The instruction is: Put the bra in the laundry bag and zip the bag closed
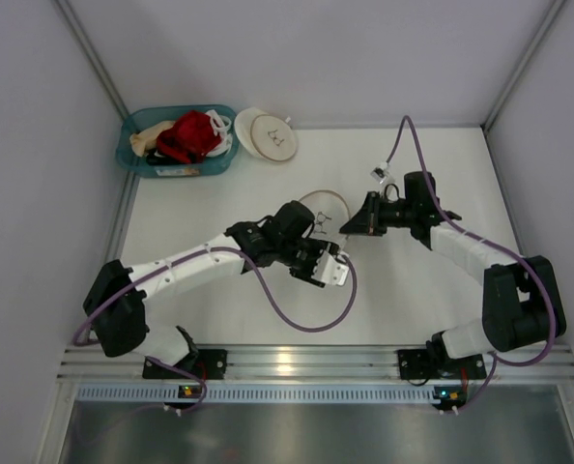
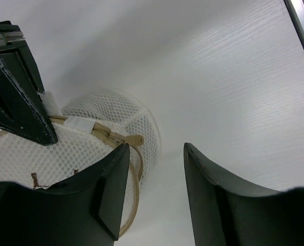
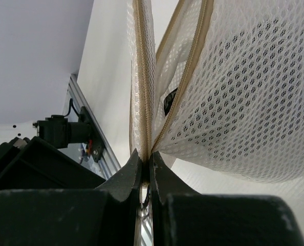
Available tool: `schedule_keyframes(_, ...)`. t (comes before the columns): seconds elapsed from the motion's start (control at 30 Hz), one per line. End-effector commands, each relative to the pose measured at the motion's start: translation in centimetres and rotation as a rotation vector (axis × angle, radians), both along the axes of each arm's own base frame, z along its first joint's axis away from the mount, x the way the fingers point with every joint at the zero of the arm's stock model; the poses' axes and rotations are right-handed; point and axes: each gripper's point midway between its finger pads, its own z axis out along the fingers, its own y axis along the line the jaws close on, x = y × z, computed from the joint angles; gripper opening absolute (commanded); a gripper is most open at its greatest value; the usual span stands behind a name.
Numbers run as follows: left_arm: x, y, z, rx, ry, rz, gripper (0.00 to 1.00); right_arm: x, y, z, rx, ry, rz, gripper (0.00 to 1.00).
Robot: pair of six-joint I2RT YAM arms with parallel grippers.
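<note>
The laundry bag (image 1: 328, 206) lies mid-table, a round cream mesh bag with a tan zip rim. My right gripper (image 1: 348, 230) is shut on the bag's zip rim (image 3: 144, 134), where the two zip halves meet. Above the pinch the halves part, and a small dark patch (image 3: 170, 101) shows inside; I take it for the bra. My left gripper (image 1: 329, 261) is open and empty just in front of the bag. In the left wrist view (image 2: 154, 171) its fingers stand apart over bare table, with the mesh bag (image 2: 98, 146) to their left.
A teal tub (image 1: 132, 155) at the back left holds a red garment (image 1: 188, 135) and a beige one (image 1: 152, 135). A second round bag with a tan-rimmed lid (image 1: 268, 135) lies beside it. Purple cables loop off both arms.
</note>
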Motion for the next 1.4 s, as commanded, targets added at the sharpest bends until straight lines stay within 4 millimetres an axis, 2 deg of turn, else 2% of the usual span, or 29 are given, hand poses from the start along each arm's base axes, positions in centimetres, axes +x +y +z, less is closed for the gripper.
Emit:
schedule_keyframes(0.0,-0.8,0.0,1.5,-0.055,-0.064,-0.08,0.53,0.4,1.0,2.3,0.032,-0.087,0.058,0.0)
schedule_keyframes(0.13,-0.6,-0.4,2.4,-0.143,-0.179,-0.125,0.53,-0.3,1.1,1.8,0.034,-0.046,0.079,0.0)
schedule_keyframes(0.17,-0.1,-1.0,3.8,-0.2,-0.254,-0.143,0.53,-0.5,1.1,1.7,0.04,-0.039,0.091,0.0)
schedule_keyframes(0.2,-0.2,-0.7,2.7,-0.199,-0.269,-0.147,0.53,-0.7,1.1,1.6,0.042,-0.027,0.097,0.0)
schedule_keyframes(0.23,0.0,-0.8,2.9,-0.218,-0.305,-0.151,0.53,-0.8,1.2,1.6,0.044,-0.024,0.106,0.0)
schedule_keyframes(0.27,0.5,-1.3,3.9,-0.269,-0.391,-0.171,0.56,-0.9,1.2,1.5,0.048,-0.018,0.113,0.0)
schedule_keyframes(0.3,0.3,-1.0,3.0,-0.269,-0.406,-0.181,0.57,-1.0,1.2,1.5,0.048,-0.011,0.116,0.0)
schedule_keyframes(0.4,0.4,-1.5,3.8,-0.326,-0.484,-0.212,0.6,-1.2,1.3,1.3,0.053,0.007,0.127,0.0)
schedule_keyframes(0.87,0.3,-2.2,1.8,-0.318,-0.558,-0.305,0.59,-1.1,1.8,1.5,0.092,0.076,0.136,0.0)
schedule_keyframes(0.97,0.8,-2.0,1.4,-0.301,-0.554,-0.281,0.57,-1.1,1.8,1.5,0.092,0.081,0.135,0.0)
schedule_keyframes(1.1,0.2,-1.7,1.4,-0.308,-0.558,-0.297,0.58,-1.3,1.7,1.2,0.084,0.082,0.14,0.0)
schedule_keyframes(1.27,-0.7,-1.1,0.0,-0.288,-0.605,-0.37,0.58,-1.7,1.6,0.5,0.073,0.104,0.152,0.0)
schedule_keyframes(1.37,-0.5,-1.1,-0.6,-0.27,-0.613,-0.378,0.59,-1.9,1.5,0.4,0.076,0.109,0.155,0.0)
